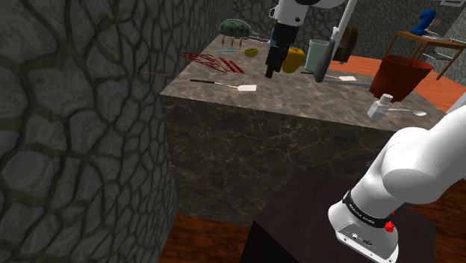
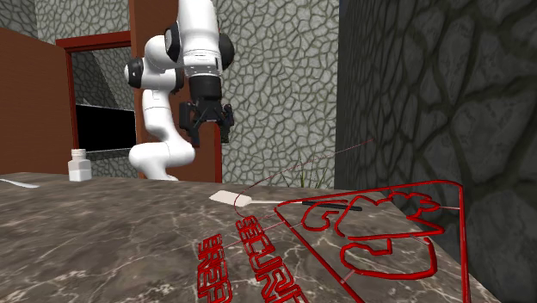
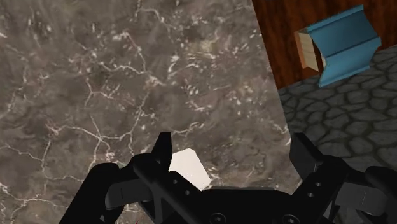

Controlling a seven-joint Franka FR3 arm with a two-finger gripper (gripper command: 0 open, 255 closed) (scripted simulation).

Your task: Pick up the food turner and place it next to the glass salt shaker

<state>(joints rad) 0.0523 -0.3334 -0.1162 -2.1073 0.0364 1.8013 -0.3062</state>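
The food turner (image 1: 226,84) lies flat on the marble counter (image 1: 299,101), a thin dark handle ending in a white blade (image 2: 234,199). My black gripper (image 2: 206,129) hangs open well above the counter, fingers pointing down, holding nothing. Seen from the wrist, the white blade (image 3: 191,167) shows far below, close to one fingertip (image 3: 164,145), with the gripper (image 3: 232,149) spread wide over bare marble. The salt shaker (image 1: 379,105), drawn white with a cap, stands near the counter's corner closest to the stand; it also shows as the salt shaker (image 2: 79,165) at the second exterior view's left.
A red wire sign (image 2: 344,241) lies beside the turner's handle. A yellow object (image 1: 293,60) and a pale green cup (image 1: 317,54) crowd the far side, with a red bucket (image 1: 402,75) and a spoon (image 1: 412,112) at the shoulder view's right. A blue object (image 3: 337,46) lies on the floor past the counter edge.
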